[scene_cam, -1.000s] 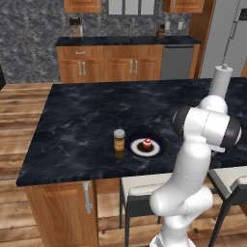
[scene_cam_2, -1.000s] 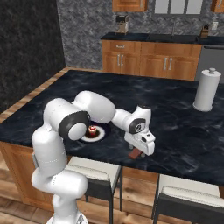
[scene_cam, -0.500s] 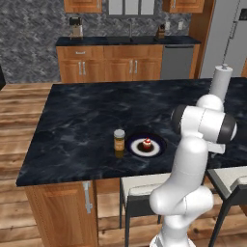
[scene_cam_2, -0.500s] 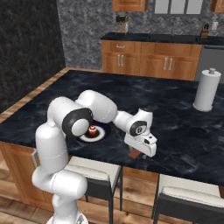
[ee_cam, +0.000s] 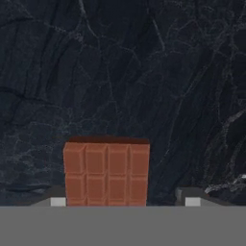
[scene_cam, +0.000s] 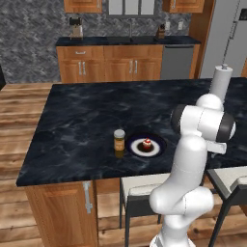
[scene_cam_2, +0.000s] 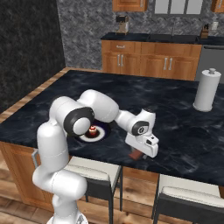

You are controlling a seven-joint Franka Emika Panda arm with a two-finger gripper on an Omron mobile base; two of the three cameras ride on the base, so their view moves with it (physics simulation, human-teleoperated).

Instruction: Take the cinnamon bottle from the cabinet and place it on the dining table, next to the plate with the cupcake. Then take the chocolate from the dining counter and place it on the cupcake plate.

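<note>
Hand view shows us the chocolate (ee_cam: 106, 171) flat on the dark counter (ee_cam: 144, 72), between the tips of our gripper (ee_cam: 125, 198), long axis pointing away; jaws partly open, apparently not yet gripping.

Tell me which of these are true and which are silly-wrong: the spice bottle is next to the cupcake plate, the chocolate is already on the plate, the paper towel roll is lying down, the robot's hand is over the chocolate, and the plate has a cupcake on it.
1. The cinnamon bottle stands beside the plate. True.
2. The chocolate is on the plate. False: it lies on the dark counter, away from the plate.
3. The paper towel roll is lying down. False: it stands upright.
4. The gripper is down over the chocolate, a finger on each side. True.
5. A cupcake sits on the plate. True.
</note>
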